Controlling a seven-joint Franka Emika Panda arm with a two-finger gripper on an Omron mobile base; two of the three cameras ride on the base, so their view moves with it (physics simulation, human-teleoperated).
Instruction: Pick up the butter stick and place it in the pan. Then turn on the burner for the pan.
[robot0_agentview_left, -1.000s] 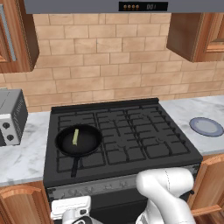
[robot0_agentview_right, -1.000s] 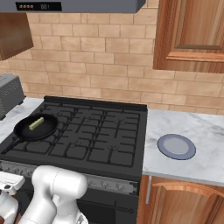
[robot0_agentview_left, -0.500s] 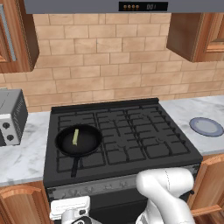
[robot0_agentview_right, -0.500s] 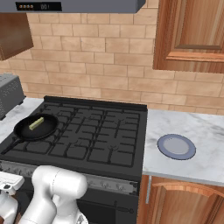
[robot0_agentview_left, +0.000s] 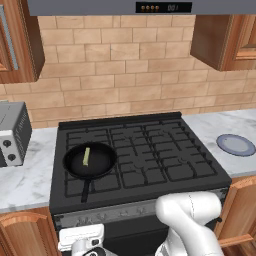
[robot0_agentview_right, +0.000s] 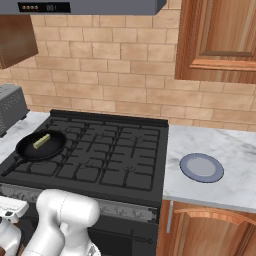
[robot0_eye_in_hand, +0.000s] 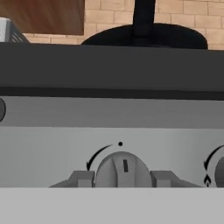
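The pale butter stick (robot0_agentview_left: 86, 156) (robot0_agentview_right: 41, 140) lies inside the black pan (robot0_agentview_left: 102, 162) (robot0_agentview_right: 52, 148). The pan sits on the front left burner of the black cooktop (robot0_agentview_left: 150, 150), its long handle pointing toward the stove front. The burner itself is hidden under the pan. My gripper (robot0_eye_in_hand: 121, 178) is low at the stove's front panel, below the pan's handle (robot0_eye_in_hand: 143, 13). Its two fingers sit against the left and right sides of a round grey knob (robot0_eye_in_hand: 122, 166), shut on it. The hand's white body (robot0_agentview_left: 80, 239) shows at the bottom edge of the left base view.
A grey toaster (robot0_agentview_left: 12, 132) stands on the left counter. A flat grey-blue plate (robot0_agentview_right: 201, 166) lies on the right counter. Another knob (robot0_eye_in_hand: 218, 168) sits just right of the held one, and part of one more (robot0_eye_in_hand: 1, 109) shows at the far left.
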